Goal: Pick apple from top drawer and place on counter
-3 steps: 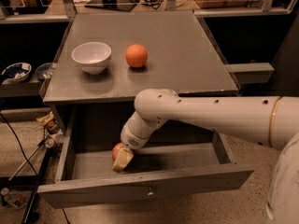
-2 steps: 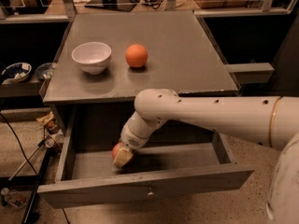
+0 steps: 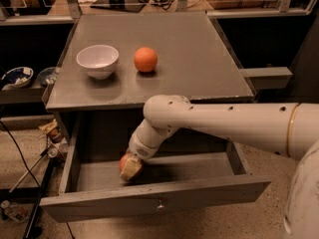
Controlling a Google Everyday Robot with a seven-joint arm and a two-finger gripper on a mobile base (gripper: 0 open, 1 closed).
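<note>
Down in drawer (image 3: 149, 197) — jaws hold one apple (image 3: 123, 162).

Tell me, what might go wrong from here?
The tool sits low in the drawer at the apple; the round apple could slip and roll off. Lifting out, the arm might bump the counter edge just above. Set down carelessly, the apple might knock the orange.

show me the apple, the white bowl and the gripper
apple (image 3: 122, 162): camera view, red left side
white bowl (image 3: 98, 67): camera view, front wall
gripper (image 3: 132, 167): camera view, tip, inside the top drawer (image 3: 149, 195) at the apple
</note>
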